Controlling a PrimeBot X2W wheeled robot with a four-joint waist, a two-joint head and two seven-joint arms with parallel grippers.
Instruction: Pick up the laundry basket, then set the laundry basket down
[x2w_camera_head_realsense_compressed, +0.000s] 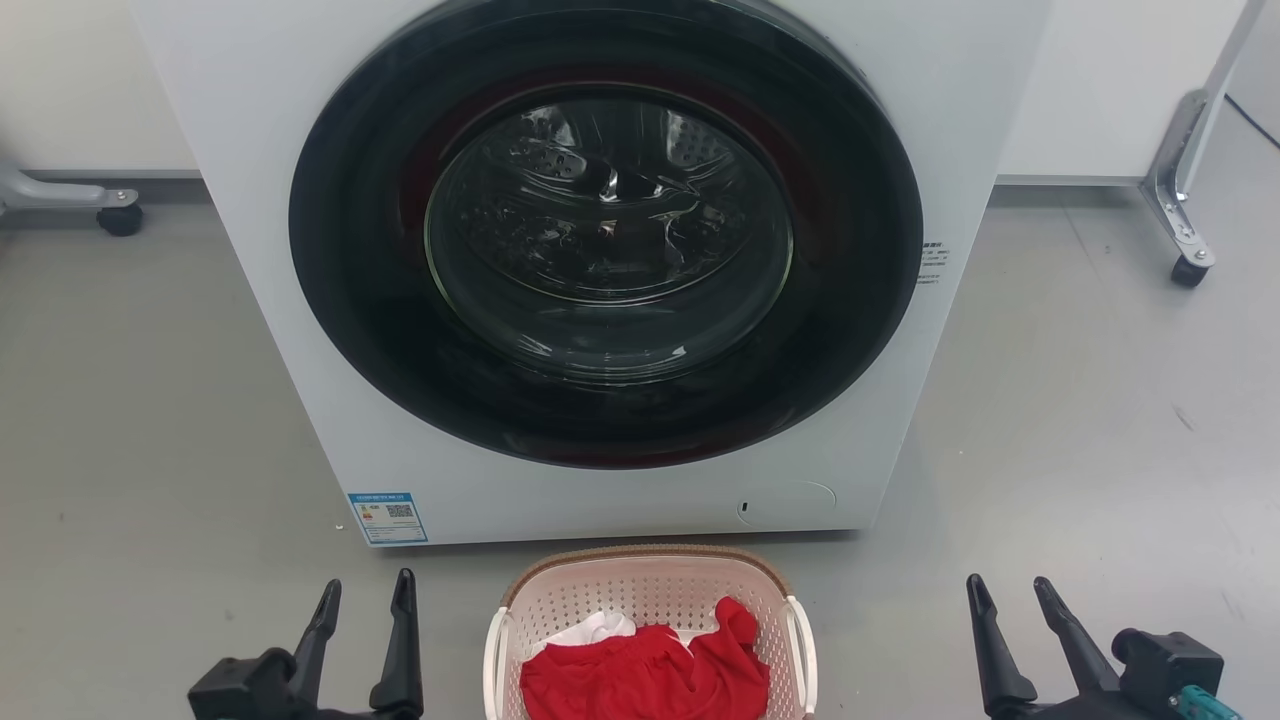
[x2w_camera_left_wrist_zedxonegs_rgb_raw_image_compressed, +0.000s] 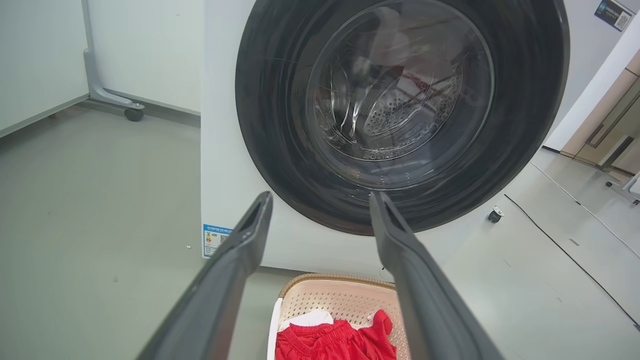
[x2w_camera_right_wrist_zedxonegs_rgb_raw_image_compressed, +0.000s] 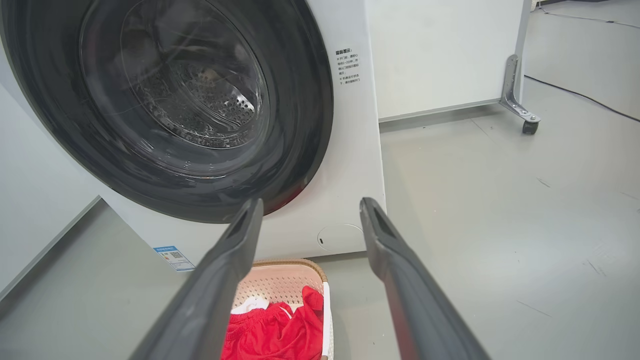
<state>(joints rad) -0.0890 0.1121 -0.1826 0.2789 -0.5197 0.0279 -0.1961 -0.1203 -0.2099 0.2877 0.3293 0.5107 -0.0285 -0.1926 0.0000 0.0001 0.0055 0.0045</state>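
"Laundry basket (x2w_camera_head_realsense_compressed: 650, 592): where does your head camera put it?"

"On the grey floor (x2w_camera_head_realsense_compressed: 1080, 450), low in the middle, just in front of the white washer (x2w_camera_head_realsense_compressed: 600, 500), whose round dark door (x2w_camera_head_realsense_compressed: 610, 230) is closed. A red garment (x2w_camera_head_realsense_compressed: 640, 675) lies heaped in it, over a bit of white cloth (x2w_camera_head_realsense_compressed: 595, 628). My left gripper (x2w_camera_head_realsense_compressed: 367, 582) is to its left and my right gripper (x2w_camera_head_realsense_compressed: 1006, 582) to its right. Both are apart from it, fingers spread, holding nothing."

"And the left wrist camera?"

"My left gripper (x2w_camera_left_wrist_zedxonegs_rgb_raw_image_compressed: 321, 196) points at the lower part of the washer (x2w_camera_left_wrist_zedxonegs_rgb_raw_image_compressed: 220, 150) door, its two fingers wide apart with nothing between them. The basket (x2w_camera_left_wrist_zedxonegs_rgb_raw_image_compressed: 340, 300) sits below them at the bottom edge, its brown rim close to the foot of the machine; whether they touch I cannot say. The red garment (x2w_camera_left_wrist_zedxonegs_rgb_raw_image_compressed: 330, 342) shows inside."

"Right wrist?"

"Much the same from the other side. My right gripper (x2w_camera_right_wrist_zedxonegs_rgb_raw_image_compressed: 311, 201) is agape and empty, aimed at the lower right corner of the washer (x2w_camera_right_wrist_zedxonegs_rgb_raw_image_compressed: 350, 165). The basket (x2w_camera_right_wrist_zedxonegs_rgb_raw_image_compressed: 280, 282) lies low, partly hidden behind the finger on that view's left, one white handle (x2w_camera_right_wrist_zedxonegs_rgb_raw_image_compressed: 327, 320) facing the bare floor. Neither gripper touches it; it rests on the floor."
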